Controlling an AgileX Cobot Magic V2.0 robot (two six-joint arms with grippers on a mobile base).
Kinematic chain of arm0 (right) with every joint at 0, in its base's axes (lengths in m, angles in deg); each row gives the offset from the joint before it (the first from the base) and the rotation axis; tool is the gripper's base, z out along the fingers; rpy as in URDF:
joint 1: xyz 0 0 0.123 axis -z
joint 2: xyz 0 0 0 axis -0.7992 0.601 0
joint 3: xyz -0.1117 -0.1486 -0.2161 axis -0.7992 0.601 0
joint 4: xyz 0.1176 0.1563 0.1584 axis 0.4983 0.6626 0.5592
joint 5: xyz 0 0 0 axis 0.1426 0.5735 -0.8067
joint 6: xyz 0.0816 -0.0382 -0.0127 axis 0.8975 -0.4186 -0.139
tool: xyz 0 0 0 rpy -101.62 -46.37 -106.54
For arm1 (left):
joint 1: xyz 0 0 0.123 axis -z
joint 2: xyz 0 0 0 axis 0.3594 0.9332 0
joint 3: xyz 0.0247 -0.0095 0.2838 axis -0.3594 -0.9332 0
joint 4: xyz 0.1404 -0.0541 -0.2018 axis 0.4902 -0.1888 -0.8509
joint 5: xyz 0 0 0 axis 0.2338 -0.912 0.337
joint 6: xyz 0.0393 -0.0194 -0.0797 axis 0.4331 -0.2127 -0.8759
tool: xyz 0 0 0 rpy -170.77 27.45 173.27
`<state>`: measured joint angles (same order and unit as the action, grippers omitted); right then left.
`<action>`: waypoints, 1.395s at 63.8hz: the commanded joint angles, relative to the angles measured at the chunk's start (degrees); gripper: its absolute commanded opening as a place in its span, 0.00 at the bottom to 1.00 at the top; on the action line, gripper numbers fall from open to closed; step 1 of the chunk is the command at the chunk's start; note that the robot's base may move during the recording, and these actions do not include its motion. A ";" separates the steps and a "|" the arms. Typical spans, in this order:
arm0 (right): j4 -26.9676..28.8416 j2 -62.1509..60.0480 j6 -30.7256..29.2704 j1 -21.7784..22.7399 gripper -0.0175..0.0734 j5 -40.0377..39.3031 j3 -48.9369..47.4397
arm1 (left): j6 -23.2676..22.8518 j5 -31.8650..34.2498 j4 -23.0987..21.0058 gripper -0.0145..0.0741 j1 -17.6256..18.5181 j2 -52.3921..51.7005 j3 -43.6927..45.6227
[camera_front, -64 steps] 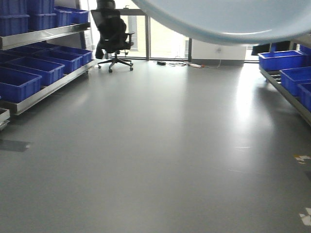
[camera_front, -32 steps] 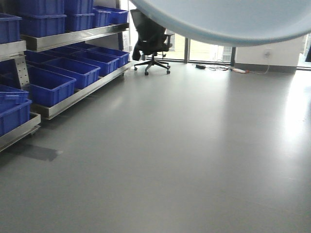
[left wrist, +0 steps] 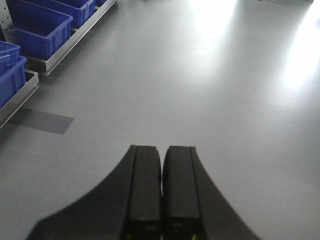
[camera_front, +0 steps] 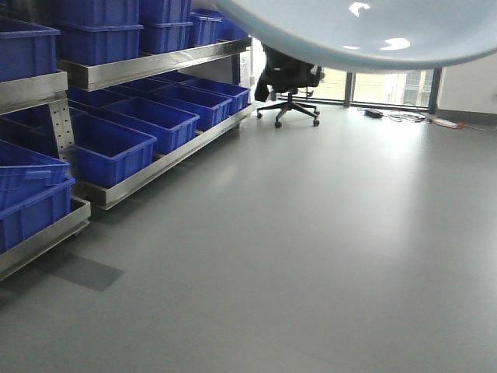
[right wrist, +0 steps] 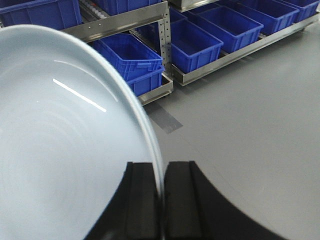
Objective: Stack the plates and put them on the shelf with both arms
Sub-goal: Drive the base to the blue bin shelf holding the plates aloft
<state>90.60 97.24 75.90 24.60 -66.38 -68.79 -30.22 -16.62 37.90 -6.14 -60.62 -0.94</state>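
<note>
Right gripper [right wrist: 162, 169]: the two black fingers [right wrist: 144, 200] are clamped onto the rim of a white plate [right wrist: 60, 145]. The rim runs edge-on through the thin gap between them. The plate's glossy face fills the left of the right wrist view and carries one bright streak of light. We cannot tell whether a second plate lies against it.

Left gripper [left wrist: 162, 152]: the fingers are pressed together with only a hairline seam between them, and they hold nothing.

In the front view the plate's pale curved surface spans the top edge. It is held high, well apart from everything below.

Under both wrists we see a smooth grey floor [left wrist: 200, 75] with window glare. A darker rectangular patch [left wrist: 42, 121] lies on it near the foot of a steel rack [camera_front: 159, 64].

The rack runs along the left side of the front view. Its tiers are filled with blue bins [camera_front: 116, 148] set side by side. At the far end of the rack stands a black office chair [camera_front: 289, 78], with bright windows behind it.
</note>
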 commanded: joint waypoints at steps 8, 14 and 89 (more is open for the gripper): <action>0.40 -0.33 -0.20 0.10 0.26 -6.22 -1.89 | -0.54 4.60 -0.26 0.26 -0.23 0.25 1.59; 0.40 -0.34 -0.20 0.10 0.26 -6.22 -1.89 | -0.54 4.60 -0.26 0.26 -0.23 0.25 1.59; 0.40 -0.27 -0.20 0.10 0.26 -6.21 -1.89 | -0.54 4.60 -0.26 0.26 -0.23 0.45 1.59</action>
<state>90.50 97.24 75.90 24.60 -66.50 -68.79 -30.22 -16.62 37.90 -6.14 -60.62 -0.94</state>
